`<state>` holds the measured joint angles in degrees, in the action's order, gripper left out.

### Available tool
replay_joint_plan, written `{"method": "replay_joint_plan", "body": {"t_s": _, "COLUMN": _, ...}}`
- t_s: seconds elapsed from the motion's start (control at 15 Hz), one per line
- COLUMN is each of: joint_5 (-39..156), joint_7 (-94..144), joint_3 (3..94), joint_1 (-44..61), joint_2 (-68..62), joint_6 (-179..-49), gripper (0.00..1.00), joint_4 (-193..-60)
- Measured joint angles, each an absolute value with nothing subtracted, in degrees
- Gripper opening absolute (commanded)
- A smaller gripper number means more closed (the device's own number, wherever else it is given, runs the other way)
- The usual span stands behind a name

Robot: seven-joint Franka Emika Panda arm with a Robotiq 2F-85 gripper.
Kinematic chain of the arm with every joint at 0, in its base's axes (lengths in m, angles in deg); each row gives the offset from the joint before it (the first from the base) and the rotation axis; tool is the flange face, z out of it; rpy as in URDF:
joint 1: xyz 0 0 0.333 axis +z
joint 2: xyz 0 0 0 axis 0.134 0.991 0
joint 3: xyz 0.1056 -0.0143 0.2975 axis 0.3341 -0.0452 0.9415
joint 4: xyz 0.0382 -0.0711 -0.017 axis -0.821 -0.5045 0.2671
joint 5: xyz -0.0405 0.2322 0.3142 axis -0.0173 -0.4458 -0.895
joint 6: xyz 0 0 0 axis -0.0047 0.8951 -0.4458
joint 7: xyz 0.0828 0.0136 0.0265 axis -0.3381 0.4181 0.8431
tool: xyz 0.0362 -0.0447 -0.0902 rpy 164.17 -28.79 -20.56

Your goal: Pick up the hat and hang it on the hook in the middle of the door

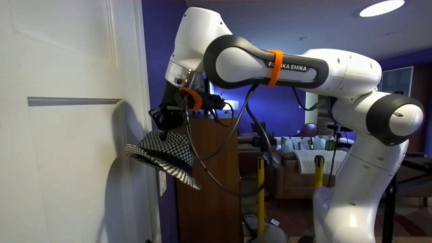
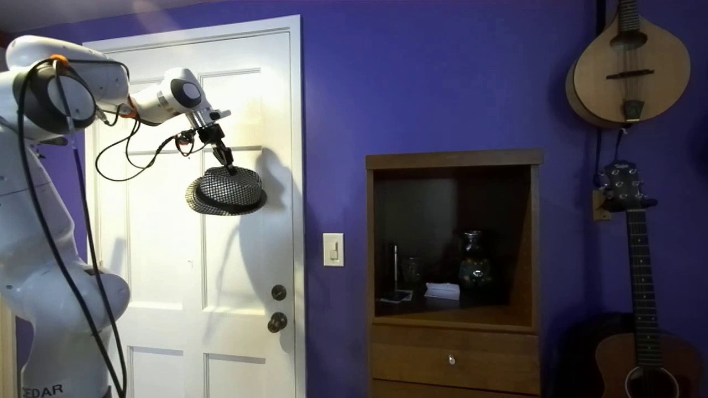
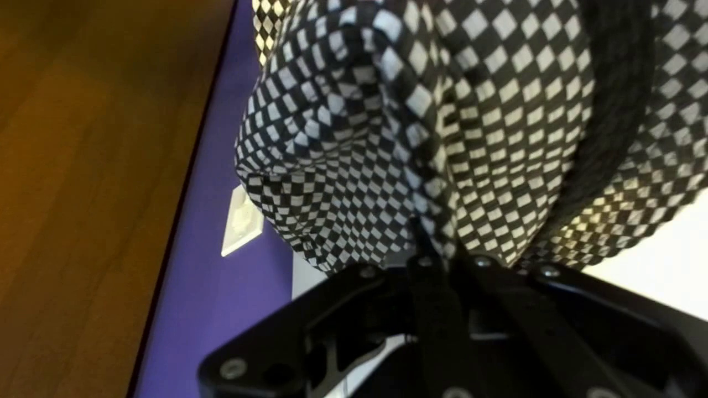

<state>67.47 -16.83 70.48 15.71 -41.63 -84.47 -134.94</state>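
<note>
The gripper (image 2: 229, 167) pinches the fedora (image 2: 228, 190); in an exterior view, a cabinet (image 2: 453, 159) stands centre-right, an acoustic guitar (image 2: 644, 287) lower right.

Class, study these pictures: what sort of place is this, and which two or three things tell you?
Most likely a home's living room, though a furnished lab can't be ruled out. The clues: what looks like a brown sofa, a guitar by the purple wall, and a wooden cabinet.
</note>
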Motion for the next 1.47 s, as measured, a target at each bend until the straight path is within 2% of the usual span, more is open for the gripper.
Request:
{"method": "replay_joint_plan", "body": {"t_s": 0.4, "joint_5": 67.2, "joint_7": -24.4, "joint_3": 74.0, "joint_1": 16.1, "joint_2": -47.1, "joint_6": -106.2, "gripper": 0.01, "joint_4": -150.0}}
{"method": "replay_joint_plan", "body": {"t_s": 0.67, "joint_5": 67.2, "joint_7": -24.9, "joint_3": 75.1, "joint_1": 16.2, "joint_2": -47.2, "joint_6": -115.0, "gripper": 0.04, "joint_4": -155.3}}
{"method": "replay_joint_plan", "body": {"t_s": 1.47, "joint_5": 65.6, "joint_7": -25.2, "joint_3": 77.0, "joint_1": 16.2, "joint_2": -46.3, "joint_6": -113.8, "gripper": 0.01, "joint_4": -155.9}}
